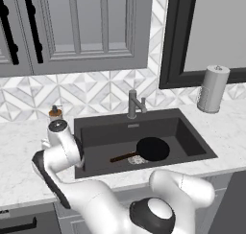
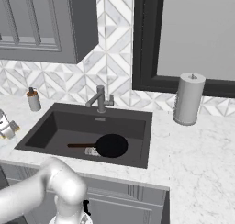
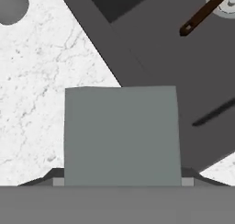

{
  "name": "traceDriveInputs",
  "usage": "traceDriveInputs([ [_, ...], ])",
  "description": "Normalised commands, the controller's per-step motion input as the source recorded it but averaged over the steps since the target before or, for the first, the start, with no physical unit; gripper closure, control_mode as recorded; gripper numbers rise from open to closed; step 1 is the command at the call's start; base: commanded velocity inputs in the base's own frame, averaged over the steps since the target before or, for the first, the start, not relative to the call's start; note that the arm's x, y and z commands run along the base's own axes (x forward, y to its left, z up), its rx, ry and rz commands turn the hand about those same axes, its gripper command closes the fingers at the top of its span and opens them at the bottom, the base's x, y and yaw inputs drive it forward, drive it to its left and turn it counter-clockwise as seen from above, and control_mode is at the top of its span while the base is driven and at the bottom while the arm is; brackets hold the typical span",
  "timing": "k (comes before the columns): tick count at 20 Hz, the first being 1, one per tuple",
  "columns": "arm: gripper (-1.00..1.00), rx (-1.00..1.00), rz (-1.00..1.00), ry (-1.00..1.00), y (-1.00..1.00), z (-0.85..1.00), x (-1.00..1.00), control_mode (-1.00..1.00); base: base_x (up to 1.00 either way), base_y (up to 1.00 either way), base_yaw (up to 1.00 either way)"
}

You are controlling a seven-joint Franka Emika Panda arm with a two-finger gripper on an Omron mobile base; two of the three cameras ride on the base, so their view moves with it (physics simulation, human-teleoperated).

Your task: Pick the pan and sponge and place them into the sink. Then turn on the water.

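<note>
In the sink (image 1: 190,132): pan (image 1: 153,148) lies flat, covering only part of the drain. Sponge (image 3: 121,135) sits between the fingers over the sink's edge, hiding both tips; looks clamped. Faucet (image 1: 134,104) dry.

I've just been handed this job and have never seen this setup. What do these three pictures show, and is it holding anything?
It is a white robot arm on a driving base, in a rendered kitchen. Two pictures come from cameras on the base, behind the arm to its left and right, both looking down at the sink. The third looks along the end effector. The pan already lies in the sink. A soap bottle and a paper towel roll stand on the counter. The grey-green block between the fingertips is the sponge, apparently gripped, over the sink's edge. No water runs from the faucet.
</note>
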Motion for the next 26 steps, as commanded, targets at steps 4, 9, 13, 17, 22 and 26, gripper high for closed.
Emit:
traceDriveInputs([
  [4, 1.00, 0.13, -0.16, -0.09, -0.70, 0.35, -0.15, -1.00, 0.00, 0.00, 0.00],
  [9, 1.00, 0.06, -0.12, 0.00, -0.66, 0.48, -0.05, -1.00, 0.00, 0.00, 0.00],
  [13, 1.00, 0.04, -0.12, 0.01, -0.62, 0.62, 0.00, -1.00, 0.00, 0.00, 0.00],
  [17, 1.00, 0.04, -0.11, 0.04, -0.71, 0.68, 0.00, -1.00, 0.00, 0.00, 0.00],
  [22, 1.00, 0.07, -0.09, 0.00, -0.88, 0.63, 0.00, -1.00, 0.00, 0.00, 0.00],
  [26, 1.00, 0.08, -0.07, 0.00, -0.99, 0.50, 0.00, -1.00, 0.00, 0.00, 0.00],
])
